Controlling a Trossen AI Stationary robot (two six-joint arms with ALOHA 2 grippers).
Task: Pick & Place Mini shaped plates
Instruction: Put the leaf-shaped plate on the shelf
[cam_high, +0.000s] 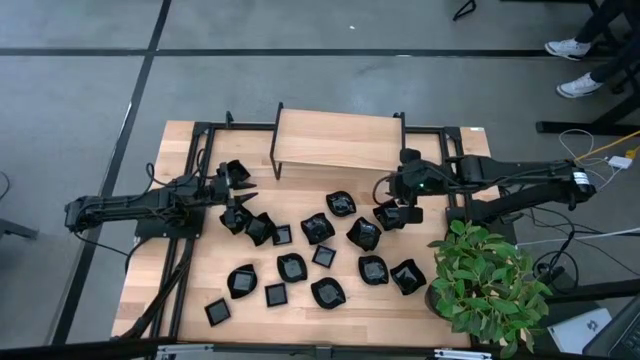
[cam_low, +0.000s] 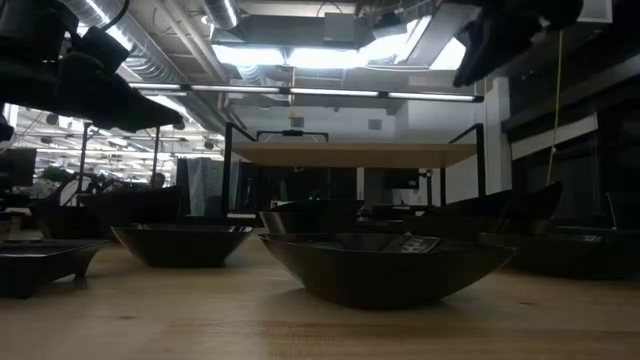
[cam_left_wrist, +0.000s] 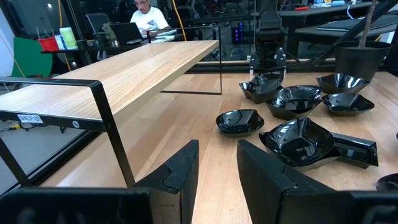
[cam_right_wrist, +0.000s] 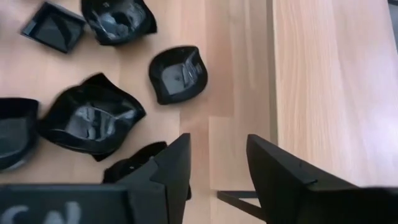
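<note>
Item: mini shaped plates (cam_high: 320, 228), glossy black, scattered over the wooden table (cam_high: 200, 290) from about 9 o'clock through 6 to 4 o'clock. None sits on the raised wooden shelf (cam_high: 335, 140) at 12 o'clock.

Item: my right gripper (cam_right_wrist: 214, 163), at 3 o'clock of the scatter. Its fingers stand apart with nothing between them, and one plate (cam_high: 390, 215) lies directly under it.

Item: my left gripper (cam_left_wrist: 214, 163), at 9 o'clock. Its fingers are parted and empty, beside a tight cluster of plates (cam_high: 245, 222).

Hazards, by my judgement: the plates are slick and shallow, so a fingertip landing on a rim could flip or skid one into its neighbours. In the crowded left cluster I could pinch two at once. The potted plant (cam_high: 485, 285) at 4 o'clock crowds my right arm's sweep.
</note>
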